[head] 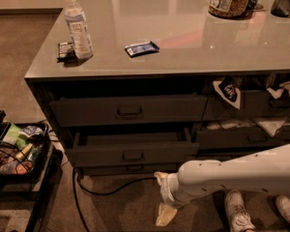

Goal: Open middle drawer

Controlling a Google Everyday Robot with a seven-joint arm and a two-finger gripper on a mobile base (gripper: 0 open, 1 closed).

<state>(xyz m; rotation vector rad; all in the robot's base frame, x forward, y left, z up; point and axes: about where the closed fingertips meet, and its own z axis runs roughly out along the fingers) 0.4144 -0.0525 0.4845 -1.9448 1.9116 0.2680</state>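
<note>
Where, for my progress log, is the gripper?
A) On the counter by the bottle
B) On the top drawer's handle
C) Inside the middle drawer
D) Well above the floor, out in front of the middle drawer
D: the gripper hangs well above the floor, out in front of the partly pulled-out middle drawer and not touching it.
</note>
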